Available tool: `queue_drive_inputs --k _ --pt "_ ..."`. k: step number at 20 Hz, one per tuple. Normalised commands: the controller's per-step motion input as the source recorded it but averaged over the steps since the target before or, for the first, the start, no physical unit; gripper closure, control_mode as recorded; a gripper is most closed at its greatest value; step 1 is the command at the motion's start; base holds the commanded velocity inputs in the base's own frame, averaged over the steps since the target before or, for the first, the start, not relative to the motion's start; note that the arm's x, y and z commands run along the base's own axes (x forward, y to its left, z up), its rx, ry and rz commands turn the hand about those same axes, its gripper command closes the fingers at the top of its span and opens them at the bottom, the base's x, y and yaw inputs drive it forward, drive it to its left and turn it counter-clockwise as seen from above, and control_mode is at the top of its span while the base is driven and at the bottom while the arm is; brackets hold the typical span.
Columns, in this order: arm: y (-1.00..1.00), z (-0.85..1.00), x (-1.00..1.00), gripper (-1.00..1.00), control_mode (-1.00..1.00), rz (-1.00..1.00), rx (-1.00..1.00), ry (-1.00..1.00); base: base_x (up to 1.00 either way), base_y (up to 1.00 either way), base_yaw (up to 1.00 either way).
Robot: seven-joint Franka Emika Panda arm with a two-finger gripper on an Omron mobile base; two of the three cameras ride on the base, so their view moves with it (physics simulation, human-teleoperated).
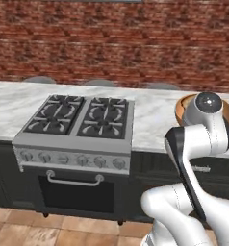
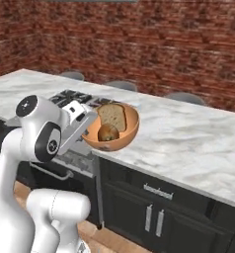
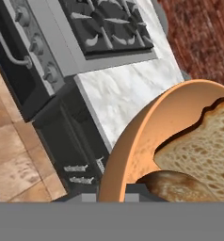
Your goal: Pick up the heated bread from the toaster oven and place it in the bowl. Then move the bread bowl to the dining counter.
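Your gripper (image 2: 88, 120) is clamped on the bowl's (image 2: 127, 134) rim, holding it tilted above the bench (image 2: 188, 138) edge beside the stove (image 1: 78, 126); roll (image 2: 108, 132) and bread slice (image 2: 113, 116) lie inside.

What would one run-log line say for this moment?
gripper: shut on bowl rim | bowl: tilted, lifted above counter edge beside stove | inside: roll, bread slice
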Motion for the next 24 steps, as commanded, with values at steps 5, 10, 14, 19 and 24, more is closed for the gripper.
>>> queue_drive_inputs --k 5,10,14,19,24 --pt "0.0 0.0 0.0 1.0 1.0 0.0 0.0 0.0 0.46 1.0 0.22" --pt "0.0 0.0 0.0 1.0 1.0 0.0 0.0 0.0 0.42 1.0 0.22" --pt "0.0 0.0 0.0 1.0 1.0 0.0 0.0 0.0 0.51 1.0 0.17" --pt "0.0 0.0 0.0 1.0 1.0 0.0 0.0 0.0 0.72 1.0 0.09" --pt "0.0 0.0 0.0 1.0 1.0 0.0 0.0 0.0 0.91 1.0 0.01"
